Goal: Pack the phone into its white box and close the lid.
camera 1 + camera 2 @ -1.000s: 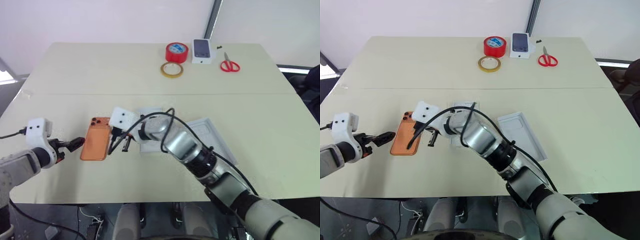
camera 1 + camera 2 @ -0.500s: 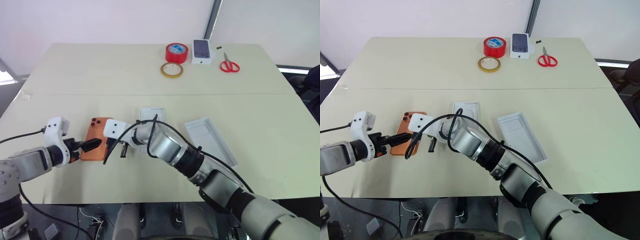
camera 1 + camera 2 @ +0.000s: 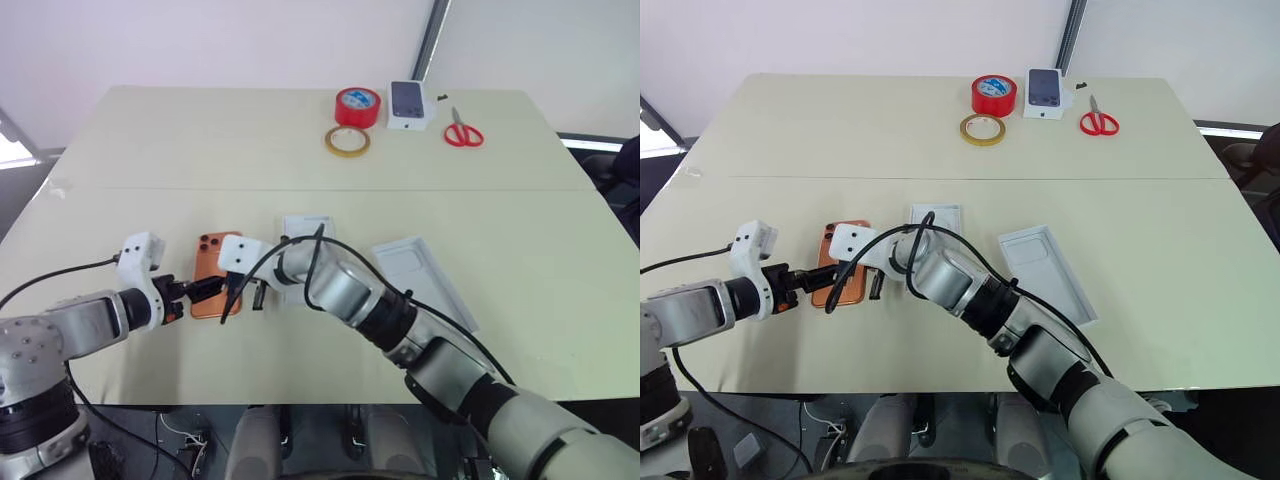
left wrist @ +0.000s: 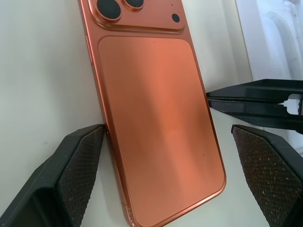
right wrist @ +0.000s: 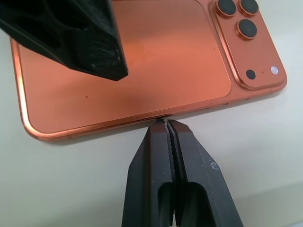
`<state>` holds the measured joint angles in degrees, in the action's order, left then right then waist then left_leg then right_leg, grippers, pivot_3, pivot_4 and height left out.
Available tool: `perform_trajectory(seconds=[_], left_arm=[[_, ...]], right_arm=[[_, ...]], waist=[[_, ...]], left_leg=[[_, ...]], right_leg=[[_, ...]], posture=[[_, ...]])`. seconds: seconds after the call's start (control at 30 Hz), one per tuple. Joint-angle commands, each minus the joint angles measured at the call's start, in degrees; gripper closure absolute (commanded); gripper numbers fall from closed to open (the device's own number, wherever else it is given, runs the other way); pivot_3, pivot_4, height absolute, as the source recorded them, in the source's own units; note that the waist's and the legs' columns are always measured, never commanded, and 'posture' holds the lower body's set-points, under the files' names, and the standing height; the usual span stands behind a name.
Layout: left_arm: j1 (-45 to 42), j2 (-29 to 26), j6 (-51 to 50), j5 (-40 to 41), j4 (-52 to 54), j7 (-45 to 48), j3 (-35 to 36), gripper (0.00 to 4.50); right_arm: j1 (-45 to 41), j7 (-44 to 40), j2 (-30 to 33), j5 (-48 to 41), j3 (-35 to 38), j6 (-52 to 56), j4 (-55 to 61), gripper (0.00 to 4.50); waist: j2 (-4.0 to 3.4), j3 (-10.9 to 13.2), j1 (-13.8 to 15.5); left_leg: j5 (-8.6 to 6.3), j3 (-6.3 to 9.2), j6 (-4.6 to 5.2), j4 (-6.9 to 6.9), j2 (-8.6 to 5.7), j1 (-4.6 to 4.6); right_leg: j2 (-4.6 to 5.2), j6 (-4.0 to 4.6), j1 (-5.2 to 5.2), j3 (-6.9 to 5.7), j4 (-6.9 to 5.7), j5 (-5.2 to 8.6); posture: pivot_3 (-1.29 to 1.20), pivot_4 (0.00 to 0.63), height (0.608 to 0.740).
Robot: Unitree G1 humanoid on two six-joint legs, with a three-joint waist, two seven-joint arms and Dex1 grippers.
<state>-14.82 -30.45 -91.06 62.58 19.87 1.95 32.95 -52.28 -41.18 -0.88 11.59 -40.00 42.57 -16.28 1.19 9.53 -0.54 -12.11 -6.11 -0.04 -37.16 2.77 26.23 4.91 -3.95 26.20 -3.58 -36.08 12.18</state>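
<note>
My open left tool [image 4: 161,165] straddles the phone [image 4: 156,109] across its width; my closed right tool [image 5: 169,130] touches its long edge.

Left claw [image 4: 165,175] spread wide, right claw [image 5: 169,127] pinched closed.

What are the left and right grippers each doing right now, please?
Left gripper: open, its fingers either side of the phone, not clamped.
Right gripper: shut, holding nothing, its tips at the phone's long edge.
</note>
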Motion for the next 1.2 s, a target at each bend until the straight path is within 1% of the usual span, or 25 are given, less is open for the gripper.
perform_trajectory(seconds=[0.03,0.2,0.47,0.63,0.83,1.0,1.13,1.2], left_arm=[[-1.51,2.76,-1.44,4.87,0.62,1.21,-2.05,0.0],[-3.39,4.42,-1.44,6.58,-1.73,-0.38,0.94,0.0],[-4.43,5.24,-1.44,9.73,-2.59,-3.26,1.0,0.0],[-5.09,5.8,-1.34,13.1,-3.96,-5.71,2.41,0.0],[-5.06,4.67,0.21,15.49,-4.78,-8.91,1.71,0.0],[-4.66,2.46,2.97,16.15,-7.79,-11.87,4.3,0.0],[-3.95,1.43,5.76,19.7,-10.11,-14.93,4.95,0.0],[-3.0,1.13,6.53,21.6,-10.27,-16.15,3.79,0.0]], right_arm=[[0.52,-0.5,-0.67,0.04,-0.29,-0.89,2.34,4.44],[1.5,-0.79,-0.22,0.61,-0.37,-0.81,3.37,4.44],[1.91,-1.09,-0.53,1.28,-0.2,-0.8,3.6,4.44],[2.44,-1.23,-0.53,1.53,-0.39,-0.77,4.04,4.44],[2.53,-1.37,-0.6,1.82,-0.4,-0.87,4.1,4.44],[2.61,-1.38,-0.42,1.95,-0.47,-0.8,4.31,4.44],[2.61,-1.42,-0.32,2.0,-0.58,-0.94,4.4,4.44],[2.61,-1.44,-0.33,2.0,-0.66,-1.04,4.39,4.44]], waist=[[0.0,0.0,0.0],[0.02,-0.01,0.01],[0.02,-0.01,-0.01],[0.15,-0.05,-0.75],[0.16,-0.05,-0.65],[0.16,-0.05,-0.65],[0.16,-0.05,-0.62],[0.16,-0.05,-0.62]], left_leg=[[0.01,0.01,0.02,-0.01,0.0,0.0],[0.08,0.04,0.13,-0.02,-0.02,0.0],[0.09,0.09,0.15,-0.05,-0.02,-0.01],[0.1,0.11,0.14,-0.05,0.07,0.0],[0.16,0.13,0.06,0.0,0.09,0.0],[0.15,0.13,0.05,0.0,0.1,0.0],[0.15,0.13,0.05,0.01,0.15,0.0],[0.15,0.13,0.05,0.01,0.16,0.0]], right_leg=[[0.0,0.0,-0.01,0.0,0.0,0.0],[0.0,-0.01,-0.05,-0.03,0.0,0.0],[0.0,-0.01,-0.09,-0.06,-0.01,0.0],[-0.11,-0.03,-0.06,-0.06,-0.02,-0.01],[-0.27,-0.11,0.02,-0.05,-0.06,-0.06],[-0.26,-0.03,0.03,-0.05,-0.06,-0.02],[-0.23,-0.02,0.03,-0.05,-0.06,-0.01],[-0.22,-0.02,0.03,-0.05,-0.06,-0.01]], posture=[[0.0,0.15,0.74],[0.0,0.15,0.74],[0.0,0.15,0.74],[0.0,0.15,0.74],[0.0,0.15,0.74],[0.0,0.15,0.74],[0.0,0.15,0.74],[0.0,0.15,0.74]])
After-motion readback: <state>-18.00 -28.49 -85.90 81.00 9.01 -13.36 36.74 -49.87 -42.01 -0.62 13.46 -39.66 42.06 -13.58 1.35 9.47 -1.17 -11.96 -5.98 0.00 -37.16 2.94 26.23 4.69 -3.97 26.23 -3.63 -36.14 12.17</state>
